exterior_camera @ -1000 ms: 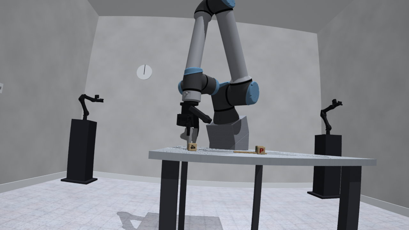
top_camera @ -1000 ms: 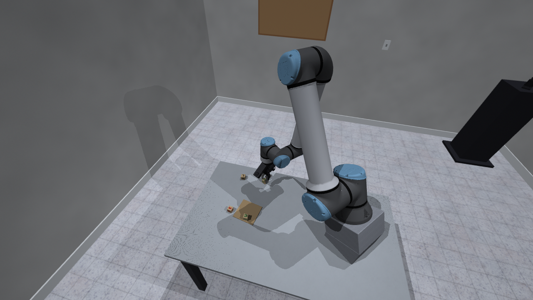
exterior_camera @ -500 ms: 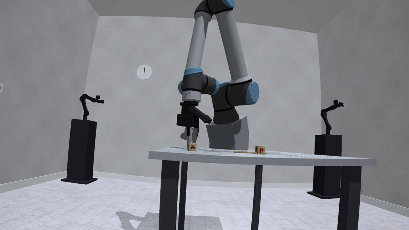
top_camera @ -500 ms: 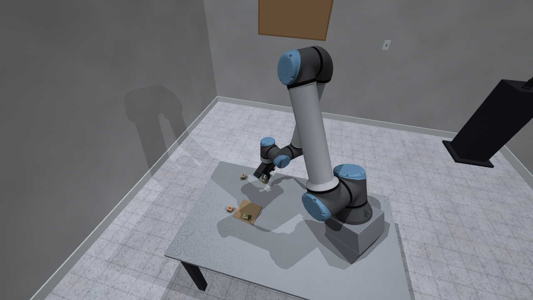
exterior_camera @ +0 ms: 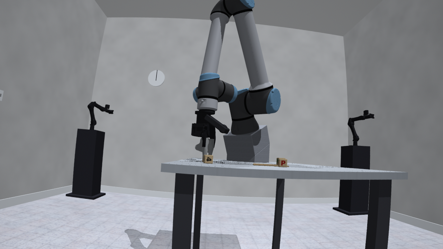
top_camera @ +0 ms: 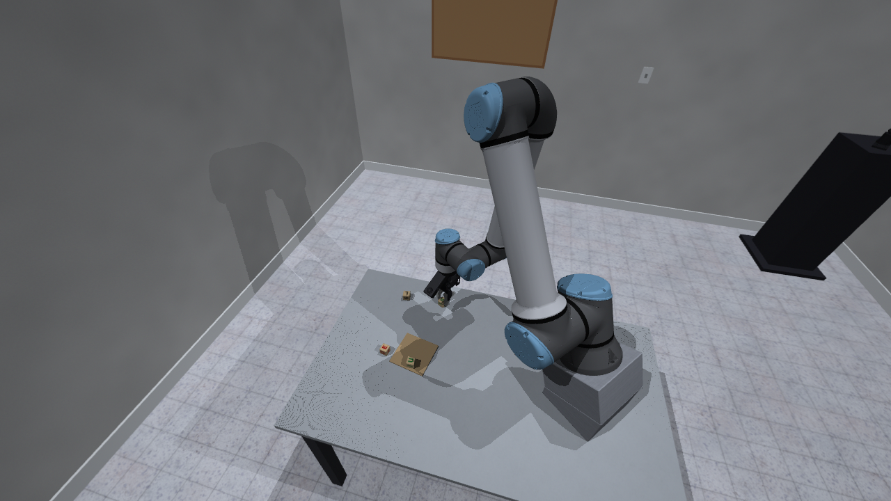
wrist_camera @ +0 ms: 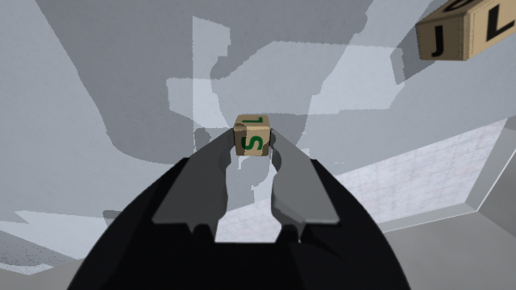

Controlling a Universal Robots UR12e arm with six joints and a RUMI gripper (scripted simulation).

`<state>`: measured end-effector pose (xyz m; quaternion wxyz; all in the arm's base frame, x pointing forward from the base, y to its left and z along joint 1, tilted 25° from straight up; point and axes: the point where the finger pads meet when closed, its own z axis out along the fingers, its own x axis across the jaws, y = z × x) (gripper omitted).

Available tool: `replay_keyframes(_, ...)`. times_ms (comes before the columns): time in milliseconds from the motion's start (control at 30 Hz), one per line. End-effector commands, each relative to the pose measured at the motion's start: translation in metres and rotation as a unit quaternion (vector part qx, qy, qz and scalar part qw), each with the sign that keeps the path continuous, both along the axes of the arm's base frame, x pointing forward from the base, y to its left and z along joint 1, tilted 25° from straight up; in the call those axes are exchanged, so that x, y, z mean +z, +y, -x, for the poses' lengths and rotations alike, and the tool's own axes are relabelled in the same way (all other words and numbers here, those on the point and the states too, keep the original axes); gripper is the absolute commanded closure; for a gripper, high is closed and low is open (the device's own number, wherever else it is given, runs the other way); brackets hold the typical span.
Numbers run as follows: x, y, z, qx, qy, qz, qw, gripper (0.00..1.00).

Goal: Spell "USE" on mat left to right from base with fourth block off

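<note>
As seen from above, going left to right: got a red-lettered block (top_camera: 384, 350) (exterior_camera: 282, 163) on the table (top_camera: 498, 399) (exterior_camera: 340, 174) (wrist_camera: 40, 113), just off the mat (top_camera: 408, 342) (exterior_camera: 263, 164). Then a black-lettered block (top_camera: 406, 296) (exterior_camera: 208, 159) (wrist_camera: 441, 42), also off. Next, a green-lettered block (top_camera: 410, 361) (exterior_camera: 277, 160) on the mat. Rightmost, see the pincer (top_camera: 442, 298) (exterior_camera: 208, 153) (wrist_camera: 252, 130) grasping the S block (top_camera: 441, 303) (wrist_camera: 252, 141), off the mat, touching both sides. Can't tell whether lifted.

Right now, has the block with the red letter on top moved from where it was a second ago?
No. The red-lettered block still sits on the table, just off the same edge of the brown mat.
</note>
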<state>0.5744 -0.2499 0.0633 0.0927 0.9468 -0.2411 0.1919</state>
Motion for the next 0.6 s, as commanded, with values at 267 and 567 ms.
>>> replay_keyframes(267, 0.016, 0.005, 0.005, 0.0, -0.001, 0.001, 1.0, 0.91)
replay_keyframes(567, 0.049, 0.014, 0.016, 0.0, -0.001, 0.001, 1.0, 0.91)
